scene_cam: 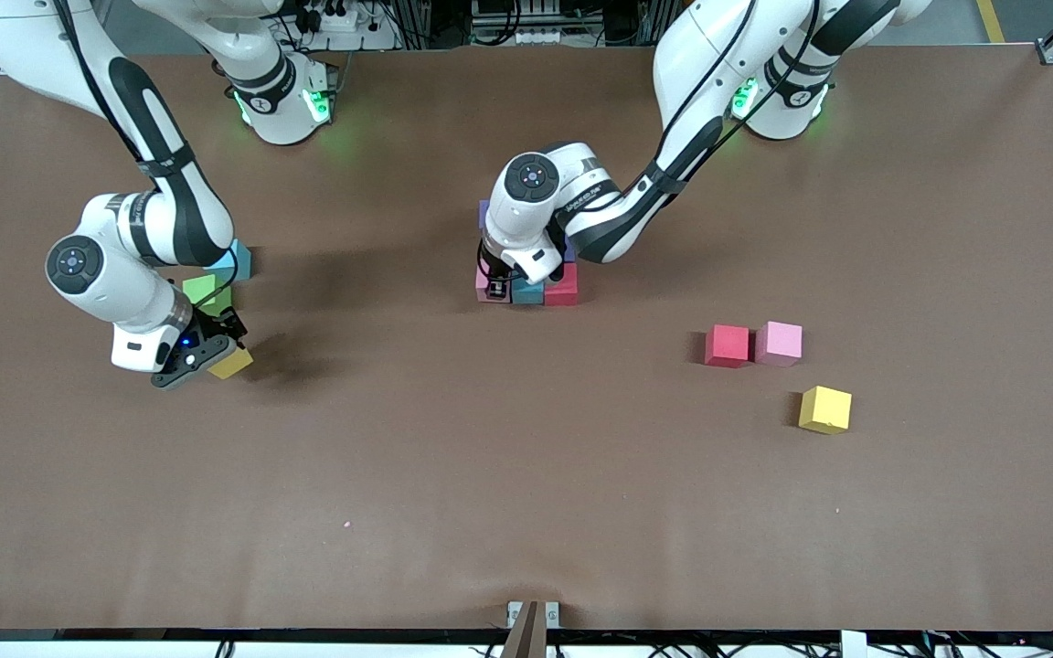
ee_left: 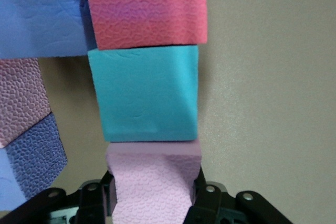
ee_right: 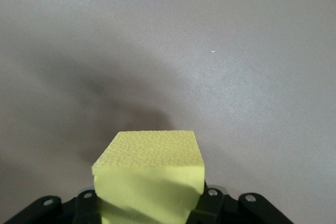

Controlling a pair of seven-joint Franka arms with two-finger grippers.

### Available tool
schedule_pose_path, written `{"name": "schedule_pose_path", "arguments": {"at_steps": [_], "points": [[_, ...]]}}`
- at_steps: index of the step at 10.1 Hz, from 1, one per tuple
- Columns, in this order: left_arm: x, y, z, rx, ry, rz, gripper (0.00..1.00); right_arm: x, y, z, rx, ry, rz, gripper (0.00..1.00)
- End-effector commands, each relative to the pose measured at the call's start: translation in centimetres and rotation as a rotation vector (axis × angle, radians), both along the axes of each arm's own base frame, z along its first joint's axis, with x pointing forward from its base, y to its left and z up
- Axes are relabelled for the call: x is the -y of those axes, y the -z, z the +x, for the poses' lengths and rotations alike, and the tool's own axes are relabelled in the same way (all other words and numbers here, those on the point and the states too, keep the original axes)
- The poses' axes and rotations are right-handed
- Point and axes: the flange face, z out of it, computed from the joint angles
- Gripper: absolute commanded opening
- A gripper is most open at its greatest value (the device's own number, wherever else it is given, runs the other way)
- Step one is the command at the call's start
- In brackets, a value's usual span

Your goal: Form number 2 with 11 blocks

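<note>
Toward the right arm's end of the worktop (scene_cam: pixel 526 512), the right gripper (scene_cam: pixel 216 352) has its fingers clenched on a yellow cube (scene_cam: pixel 232 363) held just over the bare surface; a green cube (scene_cam: pixel 208 292) and a light blue cube (scene_cam: pixel 239 262) sit close by; at mid-worktop the left gripper (scene_cam: pixel 496 291) grasps a pink cube (ee_left: pixel 152 182) set against a teal cube (ee_left: pixel 144 95) and a red cube (ee_left: pixel 144 9) in the partly built number 2 (scene_cam: pixel 561 283); toward the left arm's end lie 3 loose cubes: red (scene_cam: pixel 728 345) touching pink (scene_cam: pixel 779 343), yellow (scene_cam: pixel 825 408) nearer the camera.

White arms (scene_cam: pixel 170 219), black joints, apparently green-lit bases (scene_cam: pixel 284 105).
</note>
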Motion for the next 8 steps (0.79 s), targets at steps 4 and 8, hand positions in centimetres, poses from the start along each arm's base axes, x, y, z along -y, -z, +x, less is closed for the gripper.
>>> {"name": "schedule_pose_path", "arguments": {"at_steps": [4, 8], "points": [[-0.1, 0.1, 0.3, 0.013, 0.014, 0.020, 0.51, 0.6, 0.2, 1.2, 0.018, 0.014, -0.005, 0.24], [-0.2, -0.6, 0.4, 0.015, 0.019, 0.028, 1.00, 0.6, 0.8, 0.9, -0.019, 0.019, -0.003, 0.24]]}}
